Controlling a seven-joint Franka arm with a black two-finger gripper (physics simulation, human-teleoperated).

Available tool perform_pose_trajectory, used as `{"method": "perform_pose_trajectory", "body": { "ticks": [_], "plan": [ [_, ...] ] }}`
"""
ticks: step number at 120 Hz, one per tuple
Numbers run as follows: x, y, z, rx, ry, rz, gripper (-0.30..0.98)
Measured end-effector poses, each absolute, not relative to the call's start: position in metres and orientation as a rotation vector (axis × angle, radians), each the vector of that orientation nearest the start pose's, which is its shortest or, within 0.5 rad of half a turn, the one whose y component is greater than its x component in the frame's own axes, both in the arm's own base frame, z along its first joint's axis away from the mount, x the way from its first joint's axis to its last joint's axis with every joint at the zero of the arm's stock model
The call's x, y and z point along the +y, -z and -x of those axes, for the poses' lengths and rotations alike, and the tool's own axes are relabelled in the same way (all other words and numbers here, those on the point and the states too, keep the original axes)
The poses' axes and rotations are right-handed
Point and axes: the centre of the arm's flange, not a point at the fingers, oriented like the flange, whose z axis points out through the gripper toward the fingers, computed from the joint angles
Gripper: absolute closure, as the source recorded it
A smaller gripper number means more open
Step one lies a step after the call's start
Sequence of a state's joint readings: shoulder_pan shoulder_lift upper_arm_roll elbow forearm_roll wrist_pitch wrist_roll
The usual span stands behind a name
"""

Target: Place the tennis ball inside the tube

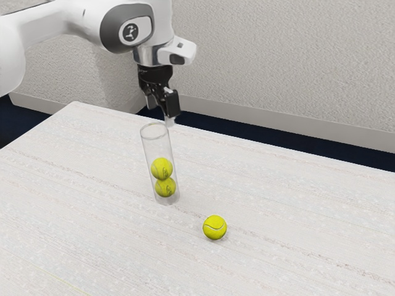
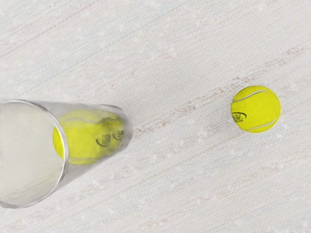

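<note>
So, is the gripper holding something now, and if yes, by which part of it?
Nothing is held: the gripper hangs open, and the loose tennis ball lies on the table.

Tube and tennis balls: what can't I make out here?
- Tube rim: wrist view, part cut off by the picture's edge.
- Lower ball: wrist view, partly hidden behind the upper ball.
- Prints on both those balls: exterior view, too small to read.
- Loose ball: underside, both views, hidden by itself.
</note>
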State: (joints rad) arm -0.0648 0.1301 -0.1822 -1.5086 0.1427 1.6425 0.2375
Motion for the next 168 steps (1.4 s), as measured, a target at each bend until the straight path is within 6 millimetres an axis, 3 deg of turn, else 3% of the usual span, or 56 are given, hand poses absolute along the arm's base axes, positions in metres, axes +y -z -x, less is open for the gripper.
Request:
{"method": "perform_pose_trajectory", "body": {
  "ticks": [13, 24, 33, 47, 62, 73, 99, 117, 141, 168],
  "plan": [
    [-0.142, -0.573, -0.590, 0.852, -0.015, 2.912, 0.00],
    [-0.171, -0.548, -0.593, 0.977, -0.067, 2.905, 0.00],
    [-0.182, -0.526, -0.597, 1.038, -0.116, 2.947, 0.00],
    [-0.198, -0.469, -0.592, 1.116, -0.286, 3.013, 0.00],
    [-0.227, -0.409, -0.565, 1.215, -0.462, 3.029, 0.00],
    [-0.235, -0.380, -0.562, 1.244, -0.435, 3.041, 0.00],
    [-0.225, -0.314, -0.591, 1.222, -0.307, 3.071, 0.00],
    [-0.209, -0.295, -0.608, 1.183, -0.221, 3.085, 0.00],
    [-0.209, -0.262, -0.616, 1.185, -0.184, 3.101, 0.01],
    [-0.208, -0.256, -0.619, 1.195, -0.150, 3.099, 0.23]
  ]
}}
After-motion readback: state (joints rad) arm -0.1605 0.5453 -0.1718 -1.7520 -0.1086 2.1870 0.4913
